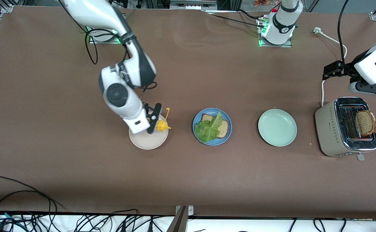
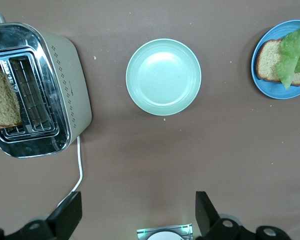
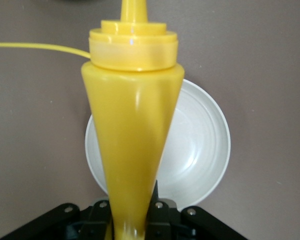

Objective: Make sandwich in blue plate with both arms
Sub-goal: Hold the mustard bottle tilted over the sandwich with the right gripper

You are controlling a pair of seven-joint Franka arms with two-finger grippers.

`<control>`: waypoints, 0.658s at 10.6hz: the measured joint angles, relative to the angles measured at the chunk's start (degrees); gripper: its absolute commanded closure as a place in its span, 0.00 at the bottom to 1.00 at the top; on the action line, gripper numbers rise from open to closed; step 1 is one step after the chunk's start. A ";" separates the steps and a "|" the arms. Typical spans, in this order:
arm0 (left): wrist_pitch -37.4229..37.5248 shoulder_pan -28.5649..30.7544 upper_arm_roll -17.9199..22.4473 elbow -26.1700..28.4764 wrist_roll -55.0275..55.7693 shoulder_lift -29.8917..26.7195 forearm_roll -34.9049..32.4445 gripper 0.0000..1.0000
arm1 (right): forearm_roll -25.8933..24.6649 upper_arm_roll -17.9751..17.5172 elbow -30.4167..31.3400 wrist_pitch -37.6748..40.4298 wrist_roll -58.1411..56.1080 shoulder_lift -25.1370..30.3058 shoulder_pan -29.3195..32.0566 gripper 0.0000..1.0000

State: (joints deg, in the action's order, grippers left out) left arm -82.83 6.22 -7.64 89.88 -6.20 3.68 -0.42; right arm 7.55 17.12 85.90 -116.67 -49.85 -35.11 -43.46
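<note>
A brown table point(image 1: 46, 96) carries three plates in a row: an off-white plate point(image 1: 146, 141) toward the right arm's end, the blue plate point(image 1: 227, 135) in the middle, then a mint-green plate point(image 1: 277, 127). A toaster point(image 1: 329, 129) stands at the left arm's end, its white cord point(image 1: 334, 41) lying on the tabletop.

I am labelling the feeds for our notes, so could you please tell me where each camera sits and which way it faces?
Front view: high across the table, facing both arms' bases; shows the right hand shut on the yellow bottle over the off-white plate.
Left wrist view: looks down past the open left hand at the toaster, mint plate and blue plate.
Right wrist view: looks along the yellow bottle.
Front and left wrist views share the toaster.
</note>
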 measured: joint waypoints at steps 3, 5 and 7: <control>0.18 0.02 0.12 -0.02 0.00 0.00 0.00 0.00 | -4.05 12.23 -6.42 8.34 5.51 -4.46 -16.65 1.00; 0.27 0.03 0.17 -0.03 0.00 0.00 0.00 0.00 | -4.35 15.96 -10.19 10.68 8.17 -8.99 -21.75 1.00; 0.32 0.05 0.19 -0.03 0.00 0.00 0.00 0.00 | -6.40 17.88 -12.07 11.41 9.30 -13.15 -23.79 1.00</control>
State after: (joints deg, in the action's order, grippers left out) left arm -82.51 6.27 -7.45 89.85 -6.20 3.68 -0.42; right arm 1.15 35.00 73.83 -105.26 -40.56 -48.26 -67.25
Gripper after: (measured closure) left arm 0.000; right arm 0.793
